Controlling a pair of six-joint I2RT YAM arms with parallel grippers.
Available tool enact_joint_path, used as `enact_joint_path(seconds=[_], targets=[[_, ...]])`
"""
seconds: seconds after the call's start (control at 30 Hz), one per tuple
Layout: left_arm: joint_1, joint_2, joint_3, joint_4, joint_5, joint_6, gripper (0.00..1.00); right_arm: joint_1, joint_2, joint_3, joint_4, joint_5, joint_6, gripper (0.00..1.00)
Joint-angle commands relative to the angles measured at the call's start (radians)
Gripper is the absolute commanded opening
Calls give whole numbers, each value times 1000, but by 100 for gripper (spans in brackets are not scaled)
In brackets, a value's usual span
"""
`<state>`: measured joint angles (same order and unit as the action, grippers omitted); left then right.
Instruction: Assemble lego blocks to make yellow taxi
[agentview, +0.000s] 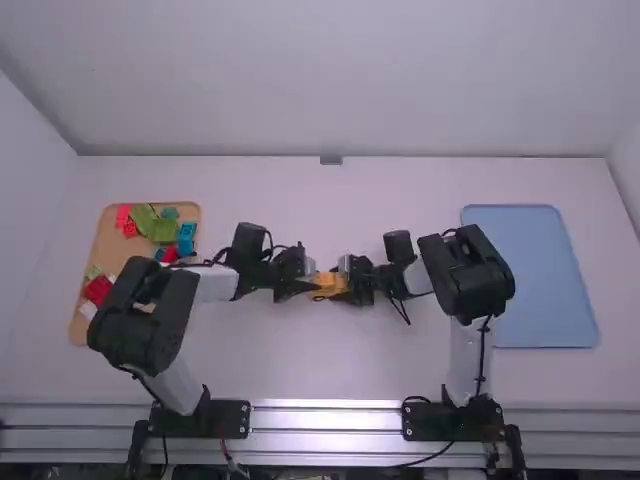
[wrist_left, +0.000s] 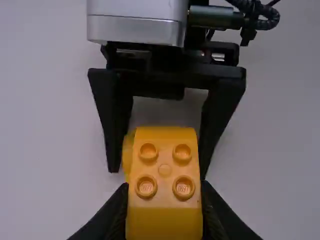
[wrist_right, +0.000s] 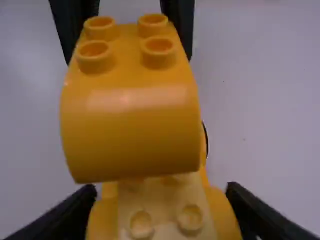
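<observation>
Yellow block (wrist_left: 165, 217), lettered studs (wrist_left: 146, 187), in left claw (agentview: 311, 284)

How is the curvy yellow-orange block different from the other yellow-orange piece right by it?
The curved block has a smooth, rounded front, while the other piece has a paler strip with knobs. The left gripper pinches the curved block; the right gripper is closing on the other piece. Both have yellow-orange sides and round knobs.

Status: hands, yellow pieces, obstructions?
Left hand gripping block. Right hand closing on base. Hands crowd each other; can't tell if block's seated.
</observation>
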<state>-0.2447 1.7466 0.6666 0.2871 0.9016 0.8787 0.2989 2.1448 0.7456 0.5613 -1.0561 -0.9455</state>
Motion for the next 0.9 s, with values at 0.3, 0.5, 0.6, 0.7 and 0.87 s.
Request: enact_joint_path(seconds=[0.3,0.5,0.6,0.7,0.87], targets=[[2,93,-6,108,-2,-79,6,2,16,-6,0,-19,-2,47],[2,121,-6,114,35,-63,6,2,16,-6,-1,-21,5,47],[2,122,-6,108,54,-59,7,2,16,-6,0,-21,5,47],[2,122,-6,87,42,-52,7,3,16,-6,0,-21,5,47],[2,125,-6,84,11,-41,7,3,16,-6,-1,-21,6,47]])
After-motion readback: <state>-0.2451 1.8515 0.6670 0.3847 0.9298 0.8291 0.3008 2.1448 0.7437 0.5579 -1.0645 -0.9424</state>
